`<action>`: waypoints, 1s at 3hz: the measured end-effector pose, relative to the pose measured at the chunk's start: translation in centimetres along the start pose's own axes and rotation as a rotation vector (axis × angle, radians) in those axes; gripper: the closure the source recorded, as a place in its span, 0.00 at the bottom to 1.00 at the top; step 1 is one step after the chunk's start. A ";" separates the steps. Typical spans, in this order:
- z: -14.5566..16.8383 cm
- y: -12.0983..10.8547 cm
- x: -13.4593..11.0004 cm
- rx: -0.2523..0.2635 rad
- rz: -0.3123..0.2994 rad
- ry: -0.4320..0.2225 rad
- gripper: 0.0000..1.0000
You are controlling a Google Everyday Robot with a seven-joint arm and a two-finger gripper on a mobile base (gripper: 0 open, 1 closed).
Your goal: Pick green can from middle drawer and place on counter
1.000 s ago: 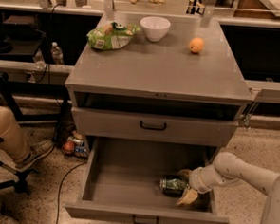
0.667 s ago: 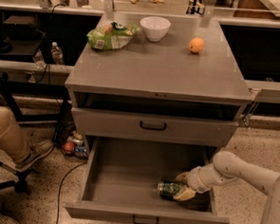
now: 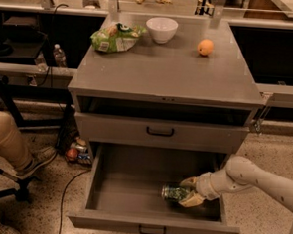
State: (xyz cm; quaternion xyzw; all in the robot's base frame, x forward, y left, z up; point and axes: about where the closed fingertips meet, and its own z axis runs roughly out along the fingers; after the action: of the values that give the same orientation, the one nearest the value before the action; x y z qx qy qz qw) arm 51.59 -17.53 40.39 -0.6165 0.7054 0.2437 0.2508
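The fingers (image 3: 190,201) of the gripper (image 3: 184,192) have been closed onto the can (image 3: 172,192) at its 3 o'clock end. The can is still lying in the drawer (image 3: 132,185), so lifting to the tabletop (image 3: 164,75) is judged next.

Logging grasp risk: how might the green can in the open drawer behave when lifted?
The green-and-white metal can lies on its side in the grey drawer, so it may roll if nudged. Its round body could slip from the gripper at its end.
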 end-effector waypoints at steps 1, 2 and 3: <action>-2.7 1.5 -3.6 -0.006 -0.048 -0.074 1.00; -11.7 3.8 -8.8 0.009 -0.112 -0.137 1.00; -12.3 3.7 -9.0 0.017 -0.111 -0.137 1.00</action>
State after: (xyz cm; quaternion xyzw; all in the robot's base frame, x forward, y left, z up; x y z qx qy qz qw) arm 48.32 -18.45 55.72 -0.6344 0.6535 0.2651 0.3166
